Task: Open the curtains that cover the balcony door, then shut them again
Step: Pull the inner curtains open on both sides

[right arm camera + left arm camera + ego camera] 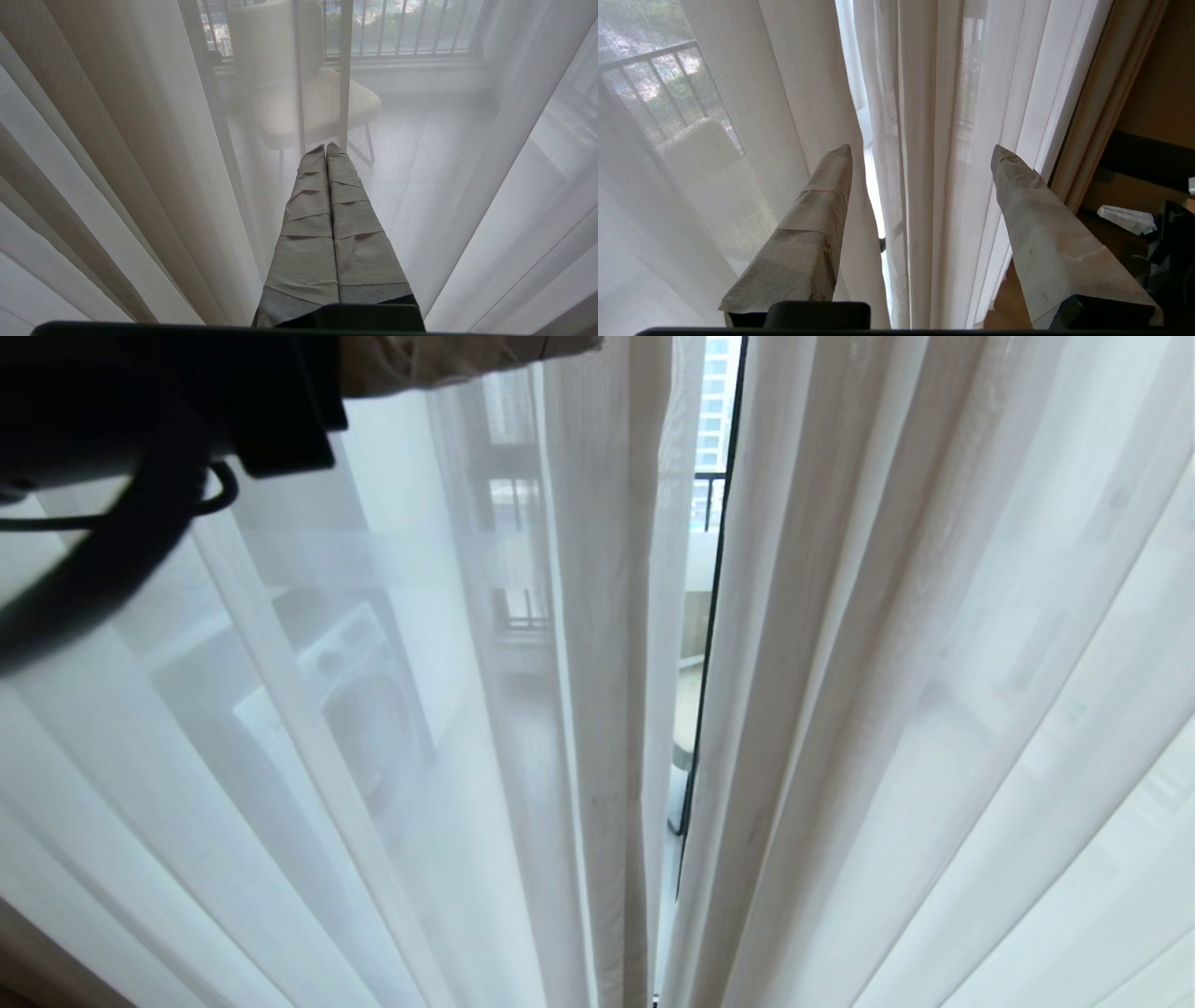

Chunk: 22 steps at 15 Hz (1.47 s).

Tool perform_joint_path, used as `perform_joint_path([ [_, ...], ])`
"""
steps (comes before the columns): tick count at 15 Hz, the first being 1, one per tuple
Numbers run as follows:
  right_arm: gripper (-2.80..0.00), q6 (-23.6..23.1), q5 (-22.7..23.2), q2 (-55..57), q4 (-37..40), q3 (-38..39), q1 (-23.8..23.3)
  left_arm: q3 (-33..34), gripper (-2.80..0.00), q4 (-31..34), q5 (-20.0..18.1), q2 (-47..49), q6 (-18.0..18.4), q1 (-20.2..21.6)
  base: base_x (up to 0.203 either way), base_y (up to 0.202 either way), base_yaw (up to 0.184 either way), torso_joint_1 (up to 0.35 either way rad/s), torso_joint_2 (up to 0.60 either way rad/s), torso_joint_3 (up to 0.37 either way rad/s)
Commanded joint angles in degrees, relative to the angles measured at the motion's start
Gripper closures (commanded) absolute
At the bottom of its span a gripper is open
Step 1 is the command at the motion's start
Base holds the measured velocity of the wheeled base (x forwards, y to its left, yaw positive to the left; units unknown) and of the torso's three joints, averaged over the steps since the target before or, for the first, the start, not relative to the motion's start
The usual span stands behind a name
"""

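Note:
Sheer white curtains [887, 709] fill the head view, drawn almost together. A narrow gap between them shows a black frame edge of the balcony door [711, 607]. My left arm [140, 420] is raised at the upper left. In the left wrist view my left gripper [922, 154] is open, its tape-wrapped fingers [817, 219] spread wide before the pleated curtain edge [920, 116] beside the gap. I cannot tell whether they touch the fabric. An opaque beige curtain [1104, 112] hangs at one side. My right gripper [325, 149] is shut and empty, pointing at sheer fabric [140, 140].
Through the sheer fabric I see a washing machine [359, 700], a pale chair [317, 98] and railing bars [402, 28] on the balcony. Wooden floor, crumpled white paper [1127, 218] and dark equipment [1169, 247] lie beyond the beige curtain.

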State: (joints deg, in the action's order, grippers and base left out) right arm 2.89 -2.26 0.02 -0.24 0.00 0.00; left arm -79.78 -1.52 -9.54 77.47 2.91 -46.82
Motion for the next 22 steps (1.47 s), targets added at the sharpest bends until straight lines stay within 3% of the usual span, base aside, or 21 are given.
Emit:
perform_joint_path([
  [1, 0.00, 0.01, -0.02, -0.02, -0.02, 0.00, 0.00, -1.95, -2.80, -0.06, 5.68, 2.63, 1.07, -1.48, 0.000, 0.000, 0.000, 0.000, 0.00, 0.000],
  [11, 0.00, 0.01, -0.02, -0.02, -0.02, 0.00, 0.00, -18.87, -2.80, -0.10, 23.28, 17.31, 7.36, -4.85, 0.000, 0.000, 0.000, 0.000, 0.00, 0.000],
  [17, 0.00, 0.01, -0.02, -0.02, -0.02, 0.00, 0.00, -32.27, -2.80, -0.10, 31.68, 27.15, 11.59, -5.64, 0.000, 0.000, 0.000, 0.000, 0.00, 0.000],
  [20, 0.00, 0.01, -0.02, -0.02, -0.02, 0.00, 0.00, -33.69, -2.80, -2.77, 37.17, 29.23, 14.88, -5.65, 0.000, 0.000, 0.000, 0.000, 0.00, 0.000],
  [22, 0.00, 0.01, -0.02, -0.02, -0.02, 0.00, 0.00, -33.69, -2.80, -3.05, 38.78, 29.46, 15.37, -5.65, 0.000, 0.000, 0.000, 0.000, 0.00, 0.000],
])
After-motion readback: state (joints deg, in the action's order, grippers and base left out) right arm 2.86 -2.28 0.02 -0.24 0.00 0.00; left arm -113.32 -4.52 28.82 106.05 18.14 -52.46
